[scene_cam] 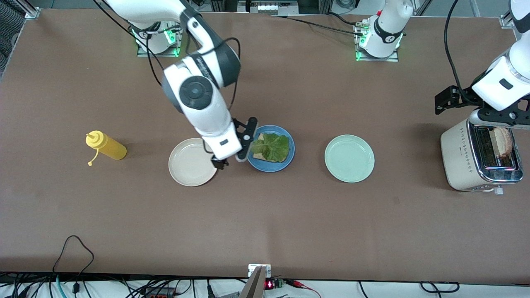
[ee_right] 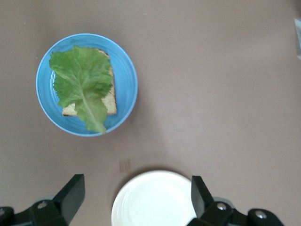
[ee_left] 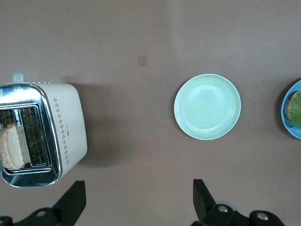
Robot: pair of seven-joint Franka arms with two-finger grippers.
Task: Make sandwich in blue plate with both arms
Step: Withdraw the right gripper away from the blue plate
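Observation:
The blue plate (scene_cam: 290, 159) (ee_right: 126, 80) sits mid-table with a tan bread slice (ee_right: 111, 101) on it and a ruffled green lettuce leaf (scene_cam: 272, 146) (ee_right: 83, 80) lying over the slice. My right gripper (scene_cam: 230, 159) (ee_right: 134, 194) hangs open and empty over the cream-white plate's edge, beside the blue plate. A second bread slice (scene_cam: 502, 140) (ee_left: 11, 148) stands in a slot of the toaster (scene_cam: 459, 159) (ee_left: 68, 127). My left gripper (scene_cam: 499, 118) (ee_left: 137, 200) is open and empty, up above the table next to the toaster.
A cream-white plate (scene_cam: 186, 167) (ee_right: 155, 202) lies beside the blue plate toward the right arm's end. A mint-green plate (scene_cam: 349, 158) (ee_left: 207, 107) lies between the blue plate and the toaster. A yellow squeeze bottle (scene_cam: 107, 146) lies near the right arm's end.

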